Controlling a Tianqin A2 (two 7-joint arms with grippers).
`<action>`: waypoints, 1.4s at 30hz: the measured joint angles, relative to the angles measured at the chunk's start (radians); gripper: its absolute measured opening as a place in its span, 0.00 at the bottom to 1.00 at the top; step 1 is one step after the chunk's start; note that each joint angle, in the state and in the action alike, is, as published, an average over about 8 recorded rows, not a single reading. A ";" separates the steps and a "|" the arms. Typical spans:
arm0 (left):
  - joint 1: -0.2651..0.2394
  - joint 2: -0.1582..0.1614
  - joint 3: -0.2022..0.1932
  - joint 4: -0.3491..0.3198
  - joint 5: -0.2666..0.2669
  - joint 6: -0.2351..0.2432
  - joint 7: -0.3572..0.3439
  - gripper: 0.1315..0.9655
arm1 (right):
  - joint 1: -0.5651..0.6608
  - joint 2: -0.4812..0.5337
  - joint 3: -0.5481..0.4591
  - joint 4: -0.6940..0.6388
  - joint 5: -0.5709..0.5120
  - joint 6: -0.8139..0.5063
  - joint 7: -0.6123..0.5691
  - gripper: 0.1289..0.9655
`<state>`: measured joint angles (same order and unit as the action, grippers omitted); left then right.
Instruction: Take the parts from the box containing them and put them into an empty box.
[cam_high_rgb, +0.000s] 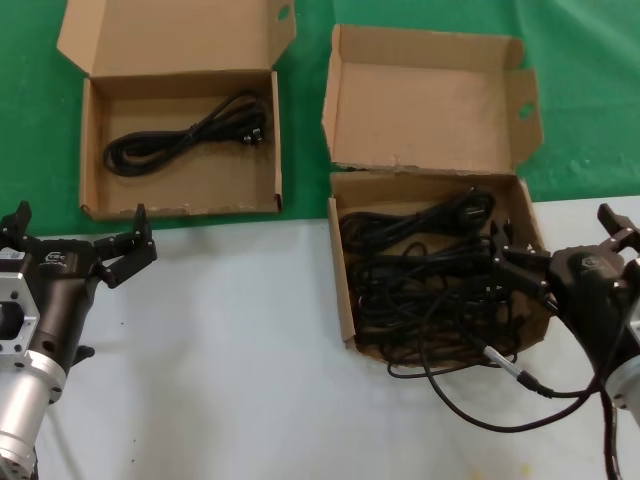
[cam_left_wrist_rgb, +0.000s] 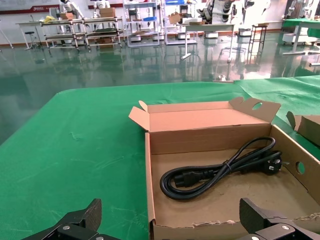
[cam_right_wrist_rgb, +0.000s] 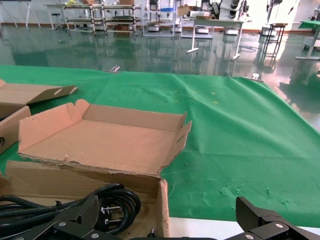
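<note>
Tangled cables (cam_high_rgb: 430, 270) heaped in squarish box (cam_high_rgb: 345, 290), one coiled cable (cam_high_rgb: 185, 135) in wider box (cam_high_rgb: 90, 150). Right gripper (cam_high_rgb: 515, 268) spread wide over squarish box's right edge, grasping nothing. Left gripper (cam_high_rgb: 75, 250) splayed empty near desk's (cam_high_rgb: 230, 380) left edge.

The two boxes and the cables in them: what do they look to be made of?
Both the wide box and the squarish box look like brown corrugated cardboard, matte, with ragged torn edges. The coiled cable and the tangled cables look rubber- or plastic-jacketed, black with slight sheen.
</note>
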<state>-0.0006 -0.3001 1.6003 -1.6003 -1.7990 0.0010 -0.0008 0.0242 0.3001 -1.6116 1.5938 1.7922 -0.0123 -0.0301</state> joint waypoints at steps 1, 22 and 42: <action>0.000 0.000 0.000 0.000 0.000 0.000 0.000 1.00 | 0.000 0.000 0.000 0.000 0.000 0.000 0.000 1.00; 0.000 0.000 0.000 0.000 0.000 0.000 0.000 1.00 | 0.000 0.000 0.000 0.000 0.000 0.000 0.000 1.00; 0.000 0.000 0.000 0.000 0.000 0.000 0.000 1.00 | 0.000 0.000 0.000 0.000 0.000 0.000 0.000 1.00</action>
<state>-0.0006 -0.3001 1.6003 -1.6003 -1.7990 0.0010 -0.0008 0.0242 0.3001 -1.6116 1.5938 1.7922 -0.0123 -0.0301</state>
